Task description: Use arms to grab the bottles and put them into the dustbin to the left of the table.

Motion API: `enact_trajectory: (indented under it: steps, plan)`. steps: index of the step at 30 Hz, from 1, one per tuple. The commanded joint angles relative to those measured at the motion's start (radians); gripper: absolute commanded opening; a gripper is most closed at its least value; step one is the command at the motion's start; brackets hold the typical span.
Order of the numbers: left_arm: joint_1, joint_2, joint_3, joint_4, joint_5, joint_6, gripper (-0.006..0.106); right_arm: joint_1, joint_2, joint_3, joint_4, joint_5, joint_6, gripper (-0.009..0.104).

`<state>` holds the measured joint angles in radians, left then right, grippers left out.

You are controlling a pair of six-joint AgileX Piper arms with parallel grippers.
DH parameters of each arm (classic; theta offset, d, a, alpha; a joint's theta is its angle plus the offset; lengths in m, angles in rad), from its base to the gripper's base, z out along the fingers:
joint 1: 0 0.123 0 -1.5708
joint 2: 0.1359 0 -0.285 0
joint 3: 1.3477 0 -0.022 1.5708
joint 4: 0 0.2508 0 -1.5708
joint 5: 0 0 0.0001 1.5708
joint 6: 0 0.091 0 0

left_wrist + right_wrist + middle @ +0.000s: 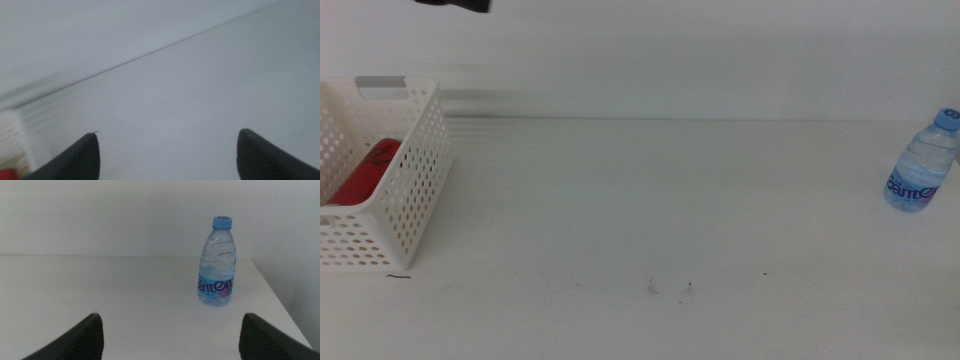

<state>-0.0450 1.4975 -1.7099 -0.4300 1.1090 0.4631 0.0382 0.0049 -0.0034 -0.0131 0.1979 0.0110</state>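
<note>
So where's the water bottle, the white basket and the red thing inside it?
Water bottle (216, 287): right wrist view, on its blue label.
White basket (418, 185): middle view, on its perforated side wall.
Red thing (365, 172): middle view, on its red side, inside the basket.

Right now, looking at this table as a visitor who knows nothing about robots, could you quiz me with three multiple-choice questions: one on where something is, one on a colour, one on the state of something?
1. Where is the red can?
A. inside the white basket
B. beside the water bottle
C. between the right gripper's jaws

2. What colour is the cap of the water bottle?
A. white
B. blue
C. green

3. How is the right gripper?
A. shut on the bottle
B. shut on nothing
C. open, apart from the bottle

Answers:
1. A: red shows through the basket's perforated wall in the middle view.
2. B: the right wrist view shows a blue cap on the upright bottle.
3. C: its jaws stand wide apart, with bare table between them and the bottle.
</note>
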Motion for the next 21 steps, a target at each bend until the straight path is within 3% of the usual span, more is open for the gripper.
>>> enact_trajectory:
  steps: [1, 7, 13, 21]
  plan:
    - [-0.032, -0.049, 0.033, -0.034, -0.016, 0.035, 0.094, 0.001, -0.005, 0.003, -0.008, -0.01, -0.004, 0.093]
    - [-0.121, -0.132, 0.12, -0.035, -0.046, 0.062, 0.094, 0.001, -0.005, 0.003, -0.008, -0.01, -0.004, 0.093]
    - [-0.257, -0.245, 0.32, 0.02, -0.238, 0.058, 0.094, 0.001, -0.005, 0.003, -0.008, -0.01, -0.004, 0.093]
    - [-0.346, -0.427, 0.568, 0.019, -0.324, 0.026, 0.094, 0.001, -0.005, 0.003, -0.008, -0.01, -0.004, 0.093]
